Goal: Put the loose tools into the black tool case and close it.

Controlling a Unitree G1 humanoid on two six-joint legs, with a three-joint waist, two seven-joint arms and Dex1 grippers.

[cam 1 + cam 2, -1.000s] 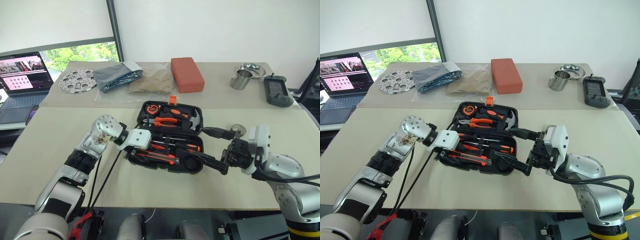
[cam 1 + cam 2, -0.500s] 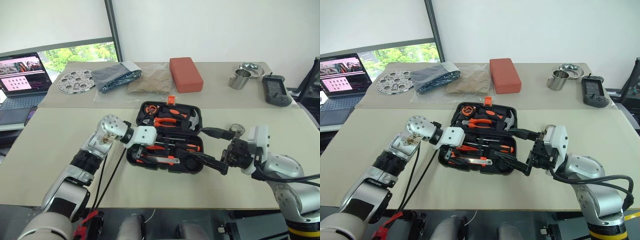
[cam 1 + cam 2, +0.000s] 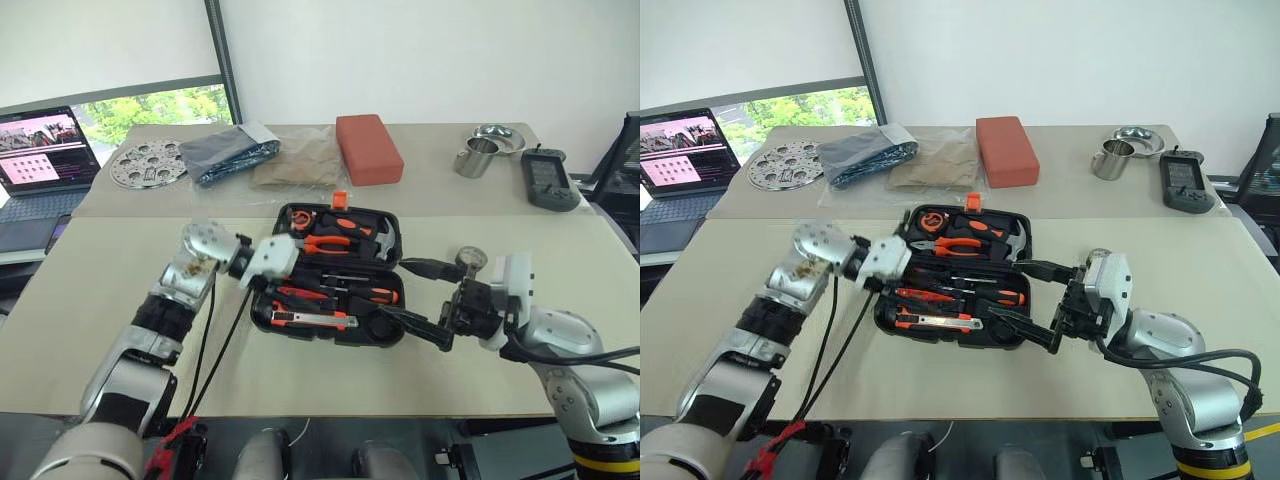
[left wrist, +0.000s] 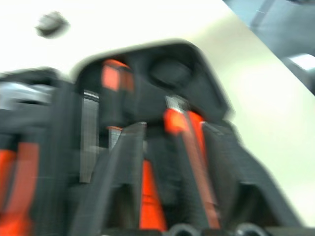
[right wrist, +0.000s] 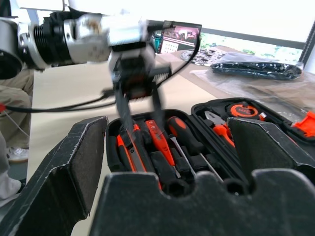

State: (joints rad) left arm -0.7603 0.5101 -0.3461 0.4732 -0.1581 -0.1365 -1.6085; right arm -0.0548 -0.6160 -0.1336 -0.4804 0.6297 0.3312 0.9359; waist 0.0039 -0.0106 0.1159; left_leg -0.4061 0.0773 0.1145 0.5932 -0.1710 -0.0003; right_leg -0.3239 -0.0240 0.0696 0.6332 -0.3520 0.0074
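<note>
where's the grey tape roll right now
In the left eye view, the small grey tape roll sits on the beige table, right of the open black tool case.

Setting: office or lab room. Two beige tables (image 3: 90, 270) pushed together, plain white wall behind, window with roller blind at left. Open laptop (image 3: 40, 160) at side. Assorted test props on far table: perforated metal disc (image 3: 152, 162), red block (image 3: 368, 148), steel cup (image 3: 469, 160).

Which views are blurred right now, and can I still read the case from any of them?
Left wrist view: heavily smeared; only the case wall and orange handles show as streaks. Right wrist view: the left gripper is blurred, the tools below fairly clear. Both eye views: sharp, evenly lit, case open and readable.
</note>
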